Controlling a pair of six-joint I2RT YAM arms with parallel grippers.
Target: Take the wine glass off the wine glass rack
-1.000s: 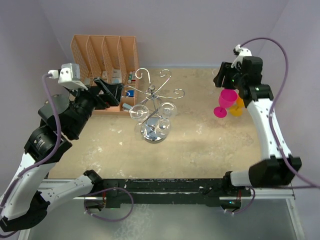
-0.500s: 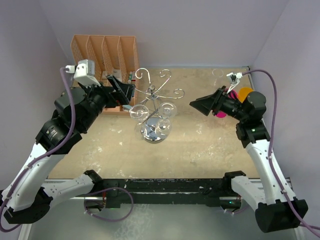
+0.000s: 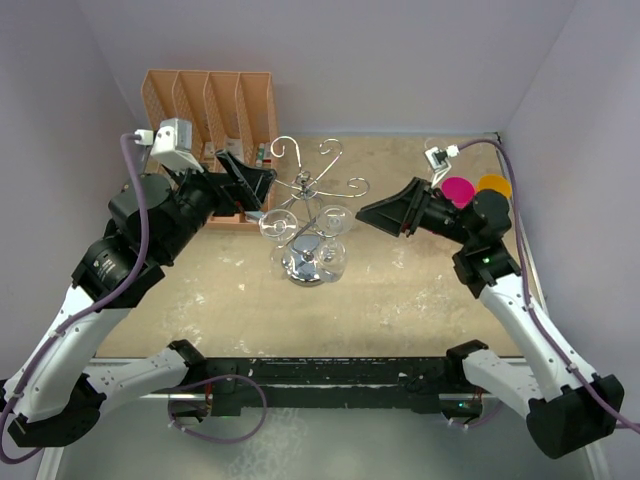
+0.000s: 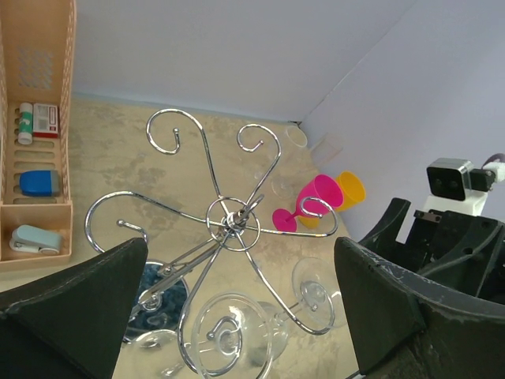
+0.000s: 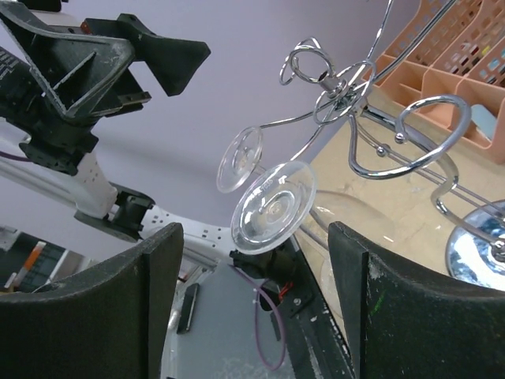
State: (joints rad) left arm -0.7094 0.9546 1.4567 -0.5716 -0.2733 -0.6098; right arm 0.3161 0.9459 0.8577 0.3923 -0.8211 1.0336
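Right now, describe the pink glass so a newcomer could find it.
Go to the table's far right corner, behind the right arm. Two coloured goblets sit together there. The pink glass is the magenta one, on the rack side of its orange neighbour.

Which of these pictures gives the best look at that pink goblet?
The left wrist view: the pink goblet shows bowl, stem and foot there. From above, only its round top shows, partly behind the right arm. The right wrist view misses it.
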